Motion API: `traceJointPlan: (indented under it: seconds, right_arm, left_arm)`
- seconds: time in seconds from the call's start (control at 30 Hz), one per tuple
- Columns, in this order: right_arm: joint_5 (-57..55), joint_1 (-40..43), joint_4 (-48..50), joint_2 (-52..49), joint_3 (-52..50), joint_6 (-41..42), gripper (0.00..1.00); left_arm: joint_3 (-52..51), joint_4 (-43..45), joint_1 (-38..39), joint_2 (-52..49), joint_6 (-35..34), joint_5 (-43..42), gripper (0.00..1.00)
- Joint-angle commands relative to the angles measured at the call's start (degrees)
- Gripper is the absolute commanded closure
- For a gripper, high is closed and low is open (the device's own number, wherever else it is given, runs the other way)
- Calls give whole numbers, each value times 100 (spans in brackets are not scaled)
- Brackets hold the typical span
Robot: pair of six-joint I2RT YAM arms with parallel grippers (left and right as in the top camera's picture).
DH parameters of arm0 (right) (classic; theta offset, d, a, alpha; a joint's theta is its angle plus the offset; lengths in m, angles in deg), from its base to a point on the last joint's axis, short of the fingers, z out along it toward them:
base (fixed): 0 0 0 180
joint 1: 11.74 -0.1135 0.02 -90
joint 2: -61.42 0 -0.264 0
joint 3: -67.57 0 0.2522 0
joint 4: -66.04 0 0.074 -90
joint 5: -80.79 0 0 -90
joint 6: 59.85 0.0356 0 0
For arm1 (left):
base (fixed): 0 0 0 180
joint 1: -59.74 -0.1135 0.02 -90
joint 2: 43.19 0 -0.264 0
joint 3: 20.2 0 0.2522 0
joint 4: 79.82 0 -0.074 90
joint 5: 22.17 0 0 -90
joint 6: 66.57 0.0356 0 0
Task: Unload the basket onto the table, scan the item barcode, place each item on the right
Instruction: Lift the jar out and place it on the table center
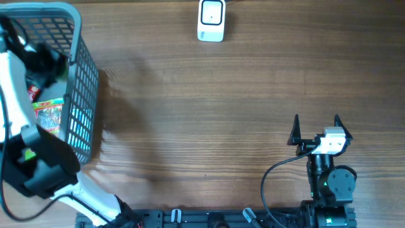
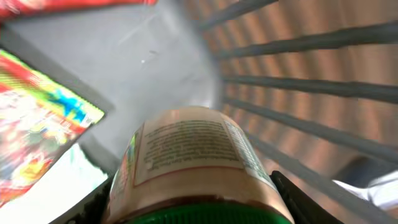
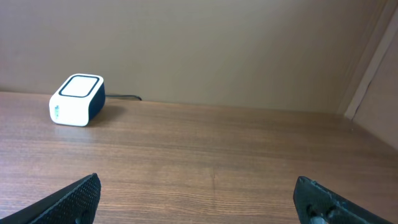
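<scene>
My left hand [image 2: 193, 210] is down inside the grey basket [image 1: 87, 95], which stands at the far left of the table [image 1: 190, 114]. Between my two fingers [image 2: 301, 200] there is a jar [image 2: 186, 149] with a green lid and a paper label of small print. The lid end is nearest to my palm and the body of the jar points away from me. One finger is at each side of the jar, very close to it, but I cannot tell if they already press on it or are only beside it. To the left of this hand a colourful packet [image 2: 37, 137] lies in the basket. To the right are the bars of the basket wall.

My right hand [image 1: 316, 120] is released, with its fingers spread wide, over the table and well apart from the basket. The scanner [image 1: 211, 19], a small white box with dark sides, stands on the table ahead of this hand and to its left, far from it.
</scene>
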Motion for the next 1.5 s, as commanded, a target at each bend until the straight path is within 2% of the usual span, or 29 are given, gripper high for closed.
traceJointPlan:
  seconds: [0.0, 0.17, 0.27, 0.43, 0.6, 0.73, 0.8, 0.97, 1.1, 1.27, 1.47]
  right_arm:
    - [31, 39, 15, 0, -7, -50, 0]
    - [31, 39, 15, 0, -7, -50, 0]
    - [31, 39, 15, 0, -7, -50, 0]
    - [31, 39, 15, 0, -7, -50, 0]
    - [31, 39, 15, 0, -7, -50, 0]
    - [31, 39, 15, 0, -7, -50, 1]
    - [31, 39, 15, 0, -7, -50, 0]
    - [31, 39, 15, 0, -7, -52, 0]
    - [31, 39, 15, 0, -7, -48, 0]
    - [31, 39, 15, 0, -7, -50, 0]
    - [31, 39, 15, 0, -7, -48, 0]
  left_arm:
    - [962, -372, 17, 852, 50, -39, 43]
    - [1217, -529, 695, 1899, 4, -361, 42]
    - [1215, -551, 1908, 2173, 7, -358, 42]
    - [1161, -763, 3864, 1729, -195, -208, 42]
    - [1161, -1220, 5093, 800, -741, 605, 42]
    - [1158, -1493, 5661, -26, -1937, 1314, 41]
    - [1158, -1508, 5827, -492, -3132, 1499, 41]
    - [1121, -1456, 6094, -1217, -4894, 1513, 41]
    - [859, -807, 6393, -1537, -6575, 1290, 40]
    - [391, -212, 6623, -1812, -7593, 1078, 39]
    - [-181, 238, 6808, -1978, -7737, 935, 35]
